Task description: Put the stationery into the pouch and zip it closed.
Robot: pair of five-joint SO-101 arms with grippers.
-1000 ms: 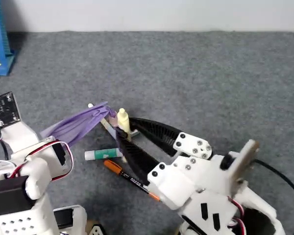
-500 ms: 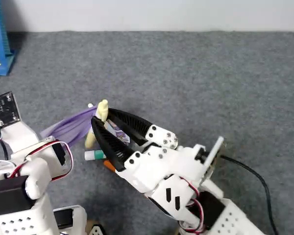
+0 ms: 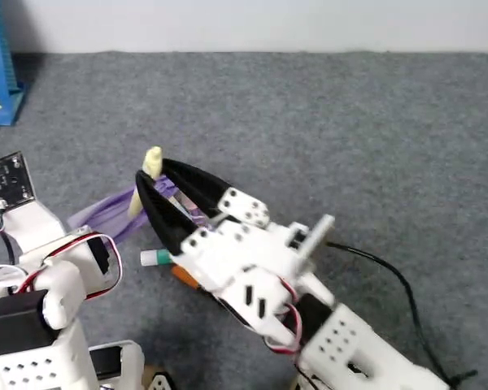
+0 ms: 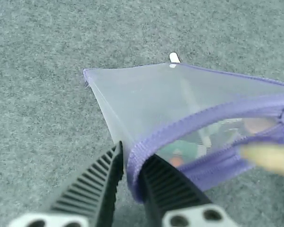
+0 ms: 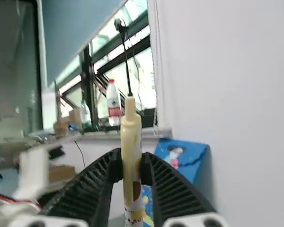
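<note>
The right fingers are clenched on a cream pen, whose long axis runs from 6 to 12 o'clock in the high view, sticking out past the fingertips. The purple pouch lies just beneath, stretching toward 8 o'clock. Its near edge is pinched tight in the left fingers, so the mouth is held up. The right arm is the one to place the pen, and I judge it must tip the pen down into that mouth. A green marker and an orange pen lie on the grey carpet at 6 o'clock from the pouch, under the right arm.
</note>
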